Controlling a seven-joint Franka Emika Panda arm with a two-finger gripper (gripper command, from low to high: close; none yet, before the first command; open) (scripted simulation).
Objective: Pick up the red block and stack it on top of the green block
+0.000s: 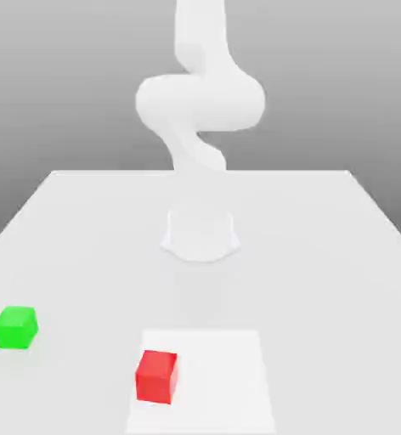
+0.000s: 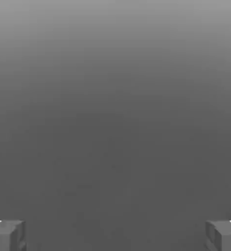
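Red block: small matte cube, smooth plain faces, sitting on a lighter square patch of the white table. Green block: same shape and finish, well apart toward the exterior view's left. Gripper released, grey boxy fingertips spread wide, nothing between them. Arm glossy white, rounded.

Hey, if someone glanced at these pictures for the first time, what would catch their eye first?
The two bright cubes on the pale table: the red block near the front edge, on a lighter square patch, and the green block apart from it toward the exterior view's left. Behind them rises the white arm, while the hand view shows its open fingers over bare grey.
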